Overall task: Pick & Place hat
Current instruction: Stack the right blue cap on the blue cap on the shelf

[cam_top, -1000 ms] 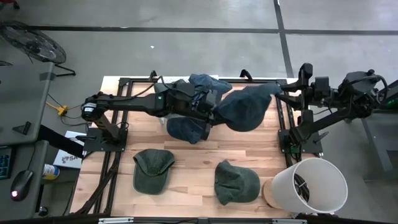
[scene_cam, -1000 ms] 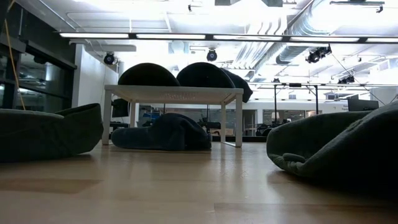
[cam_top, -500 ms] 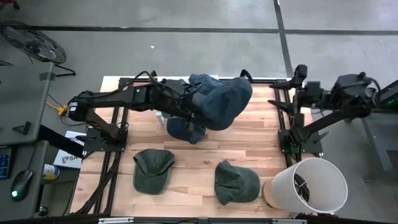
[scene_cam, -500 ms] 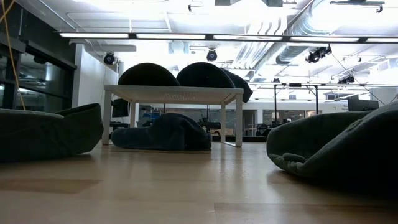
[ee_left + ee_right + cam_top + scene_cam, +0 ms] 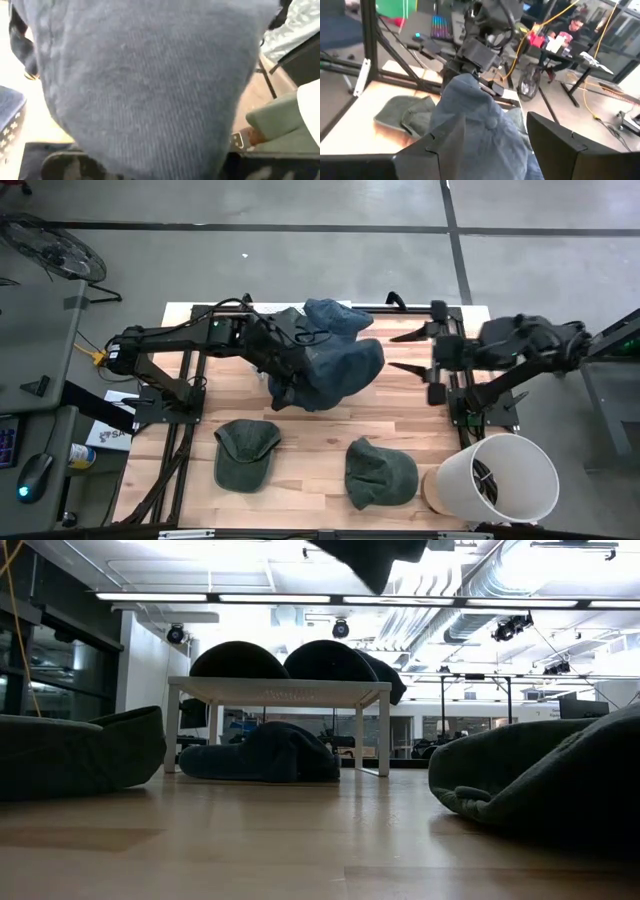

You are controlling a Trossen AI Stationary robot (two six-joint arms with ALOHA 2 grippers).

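Blue denim fills your left gripper [image 5: 290, 365]: it is clamped on the floppy blue fabric hat [image 5: 335, 370], held above the back of the light wooden table [image 5: 310, 430] over other blue hats, while your right gripper [image 5: 415, 350] moves in toward it, spread apart and empty at the table's right edge. I judge the pick done and the placing left. Two green caps [image 5: 245, 452] and a white bucket [image 5: 500, 480] sit nearer, grey floor around.
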